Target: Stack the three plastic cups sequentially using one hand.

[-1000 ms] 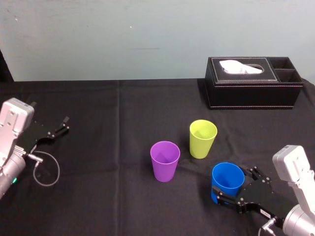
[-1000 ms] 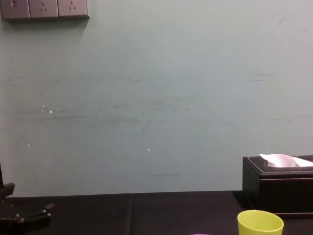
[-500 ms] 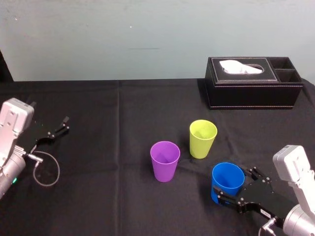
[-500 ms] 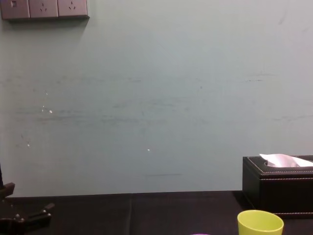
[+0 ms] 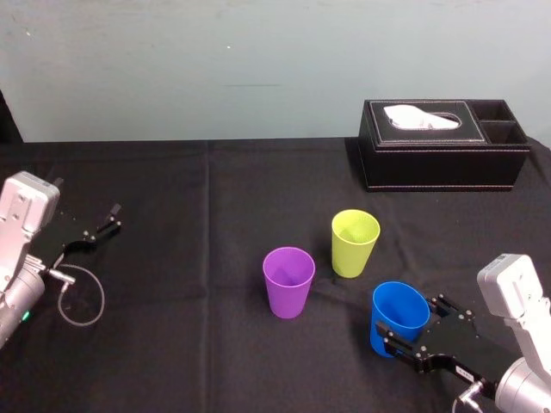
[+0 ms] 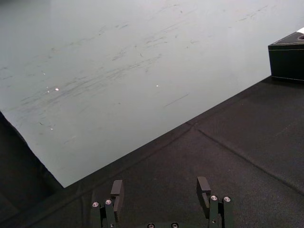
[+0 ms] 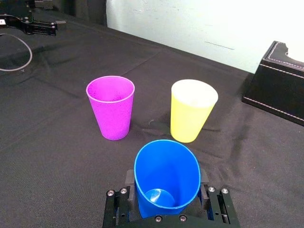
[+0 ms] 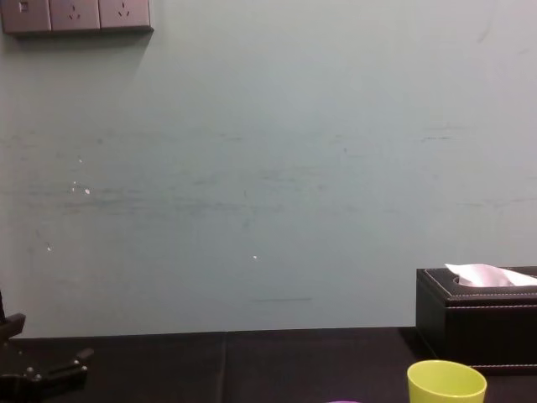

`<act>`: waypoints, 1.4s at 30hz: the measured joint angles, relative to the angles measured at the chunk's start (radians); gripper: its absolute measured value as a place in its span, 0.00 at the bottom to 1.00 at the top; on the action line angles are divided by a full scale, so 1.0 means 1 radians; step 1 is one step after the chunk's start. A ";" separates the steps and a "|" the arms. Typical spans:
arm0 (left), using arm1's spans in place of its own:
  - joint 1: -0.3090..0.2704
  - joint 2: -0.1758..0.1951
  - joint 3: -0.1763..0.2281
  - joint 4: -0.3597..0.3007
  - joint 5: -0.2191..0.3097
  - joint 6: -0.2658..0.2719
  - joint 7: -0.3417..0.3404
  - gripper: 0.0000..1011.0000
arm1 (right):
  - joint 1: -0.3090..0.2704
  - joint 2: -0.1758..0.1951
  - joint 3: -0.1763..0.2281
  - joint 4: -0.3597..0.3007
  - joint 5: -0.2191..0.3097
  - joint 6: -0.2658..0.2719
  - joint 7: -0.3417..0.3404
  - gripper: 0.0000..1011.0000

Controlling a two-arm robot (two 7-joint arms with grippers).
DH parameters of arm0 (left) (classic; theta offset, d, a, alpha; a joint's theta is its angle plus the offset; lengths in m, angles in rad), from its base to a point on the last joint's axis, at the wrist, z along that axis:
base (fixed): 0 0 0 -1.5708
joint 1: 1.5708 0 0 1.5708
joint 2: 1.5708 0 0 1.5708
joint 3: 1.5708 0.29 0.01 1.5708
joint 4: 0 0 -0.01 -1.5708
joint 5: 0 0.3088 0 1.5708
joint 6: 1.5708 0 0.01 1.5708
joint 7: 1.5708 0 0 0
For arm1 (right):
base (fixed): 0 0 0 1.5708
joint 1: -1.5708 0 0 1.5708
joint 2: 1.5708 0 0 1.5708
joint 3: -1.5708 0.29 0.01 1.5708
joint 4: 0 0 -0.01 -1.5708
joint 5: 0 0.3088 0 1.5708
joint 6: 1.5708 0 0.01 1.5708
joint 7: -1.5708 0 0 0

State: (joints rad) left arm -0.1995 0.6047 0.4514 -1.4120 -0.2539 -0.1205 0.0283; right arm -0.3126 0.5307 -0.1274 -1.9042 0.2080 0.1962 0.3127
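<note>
Blue cup (image 5: pixel 398 311) first: where is it?

Near the front of the black cloth (image 5: pixel 189 258), on the robot's right side, mouth up and leaning a little. It sits between the fingers of the right gripper (image 5: pixel 411 325).

Is the gripper actually holding it?

Yes. In the right wrist view a black finger presses against each side of the cup's lower half, so the gripper is pinched on it. Whether the cup's base touches the cloth, I cannot tell.

And the other two cups?

The purple cup (image 5: pixel 288 281) stands upright to the robot's left of the blue one, apart from it. The lime cup (image 5: pixel 355 243) stands upright a little farther from the robot, between those two from side to side and touching neither. All three are separate, none nested in another.

What about the other arm?

The left gripper (image 6: pixel 160 189) is far off at the left side of the table, low over the cloth. Its two fingers are spread wide with nothing between them. A thin cable (image 5: pixel 82 297) loops on the cloth beside that arm.

Anything else on the table?

A black tissue box (image 5: pixel 443 144) at the far right, near the pale wall (image 8: pixel 268 168), with a white tissue (image 5: pixel 421 116) poking out of its top.
</note>
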 joint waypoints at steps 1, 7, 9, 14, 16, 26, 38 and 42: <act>0.000 0.000 0.000 0.000 0.000 0.000 0.000 1.00 | 0.000 0.000 0.000 0.000 0.000 0.000 0.000 0.76; 0.000 0.000 0.000 0.000 0.000 0.000 0.000 1.00 | 0.000 0.000 0.000 0.000 0.001 0.000 0.000 0.73; 0.000 0.000 0.000 0.000 0.000 0.000 0.000 1.00 | 0.000 0.000 0.000 0.000 0.001 0.000 0.000 0.74; 0.000 0.000 0.000 0.000 0.000 0.000 0.000 1.00 | 0.000 0.000 0.000 0.000 0.001 0.000 0.000 0.74; 0.000 0.000 0.000 0.000 0.000 0.000 0.000 1.00 | -0.001 0.000 0.000 0.000 0.001 0.000 0.000 0.73; 0.000 0.000 0.000 0.000 0.000 0.000 0.000 1.00 | -0.025 -0.004 0.024 -0.040 0.019 -0.005 0.002 0.74; 0.000 0.000 0.000 0.000 0.000 0.000 0.000 1.00 | -0.039 0.025 0.077 -0.134 0.063 0.018 0.018 0.73; 0.000 0.000 0.000 0.000 0.000 0.000 0.000 1.00 | -0.028 0.038 0.089 -0.156 0.080 0.031 0.027 0.74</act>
State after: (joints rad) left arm -0.1996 0.6047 0.4514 -1.4120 -0.2539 -0.1205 0.0283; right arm -0.3404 0.5689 -0.0389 -2.0603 0.2882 0.2276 0.3399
